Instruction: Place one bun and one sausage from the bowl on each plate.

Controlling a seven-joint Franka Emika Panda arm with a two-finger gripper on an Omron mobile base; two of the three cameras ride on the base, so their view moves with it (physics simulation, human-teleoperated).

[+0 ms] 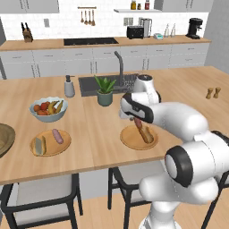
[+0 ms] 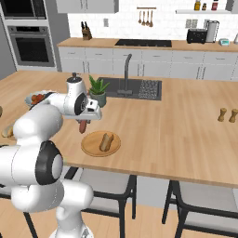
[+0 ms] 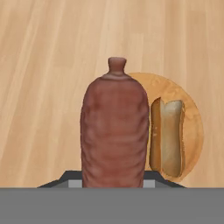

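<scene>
A: What crowds the near plate (image 1: 129, 142)?

B: A bun (image 1: 145, 134) lies on its right half; the left half is bare wood. The sausage (image 2: 83, 126) hangs in the gripper (image 2: 84, 122) above that plate's left edge.

A: And around it?

B: Open counter (image 2: 176, 125) runs to the right, as far as the two small shakers (image 2: 228, 115). Far behind stand a potted plant (image 1: 105, 91) and the sink faucet (image 1: 119, 67). To the left, the fruit bowl (image 1: 48, 108) and the second plate (image 1: 50, 142) stand well apart.

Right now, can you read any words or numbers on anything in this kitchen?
None: nothing here carries readable text.
The jars on the shelf, the toaster and the coffee machine are too small and blurred to show any label.
The soap dispenser looks plain.
</scene>
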